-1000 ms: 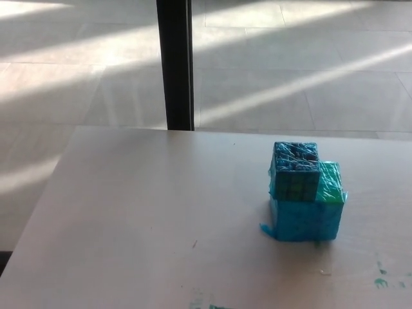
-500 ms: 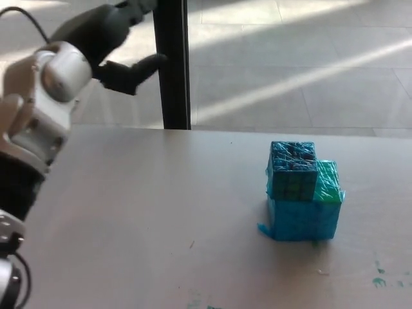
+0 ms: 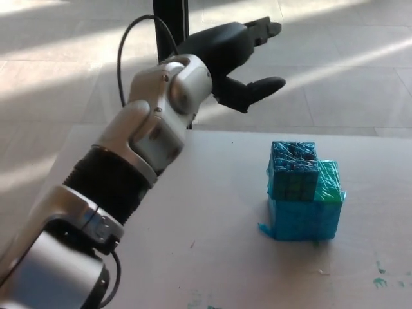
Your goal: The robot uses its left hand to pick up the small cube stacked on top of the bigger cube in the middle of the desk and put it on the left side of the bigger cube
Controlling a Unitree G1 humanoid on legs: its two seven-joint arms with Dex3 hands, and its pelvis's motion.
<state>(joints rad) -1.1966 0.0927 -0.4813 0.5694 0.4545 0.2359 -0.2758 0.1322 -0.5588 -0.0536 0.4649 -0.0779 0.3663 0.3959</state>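
Two cubes sit right of centre on the desk (image 3: 212,193), the small cube (image 3: 294,170) stacked on the bigger cube (image 3: 308,211). Beyond them, top centre, the left hand (image 3: 233,61) hangs open, empty, well apart.

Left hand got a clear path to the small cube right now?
Probably yes. The left hand is open, up and to the left of the small cube, which sits exposed atop the bigger cube; nothing lies between them.

Sunlit tiled floor (image 3: 335,71) and a dark post (image 3: 171,19) beyond the pale desk (image 3: 212,193)
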